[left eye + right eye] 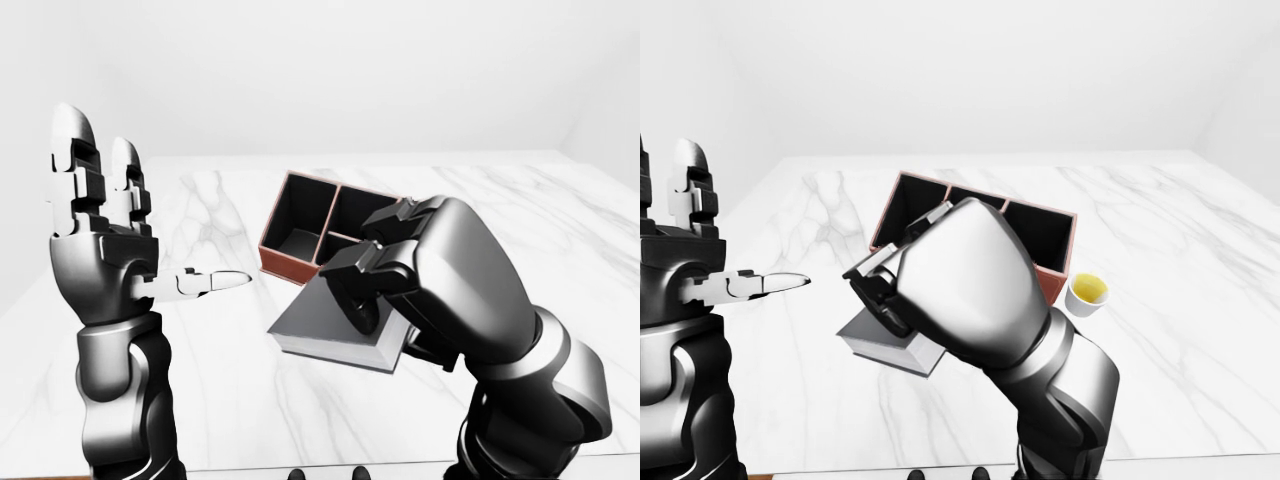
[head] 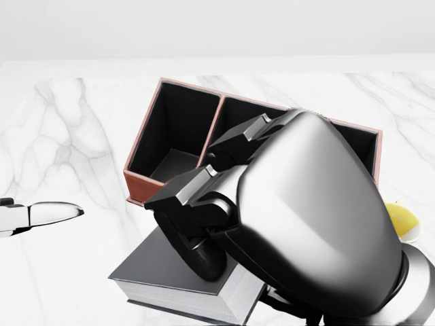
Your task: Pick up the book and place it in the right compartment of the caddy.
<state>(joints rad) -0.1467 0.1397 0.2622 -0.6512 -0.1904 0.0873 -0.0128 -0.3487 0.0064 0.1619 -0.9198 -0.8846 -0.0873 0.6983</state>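
Fingers of right hand (image 1: 375, 290) clamp the grey book (image 1: 325, 325), held flat above the marble table (image 1: 560, 260); left hand (image 1: 105, 250) splayed, empty. Risk: a flat book may catch the caddy (image 1: 300, 225) rim or tip the cup (image 1: 1086, 294) beside the right compartment.

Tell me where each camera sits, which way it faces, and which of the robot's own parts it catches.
Left-eye view: on the head, looking ahead and down over the marble table; shows the raised, open left hand and the right hand gripping the book.
Right-eye view: beside it, nearly the same scene; adds the cup right of the caddy.
Head view: steeper and closer, the right hand filling it.
All three share book, caddy and right hand.
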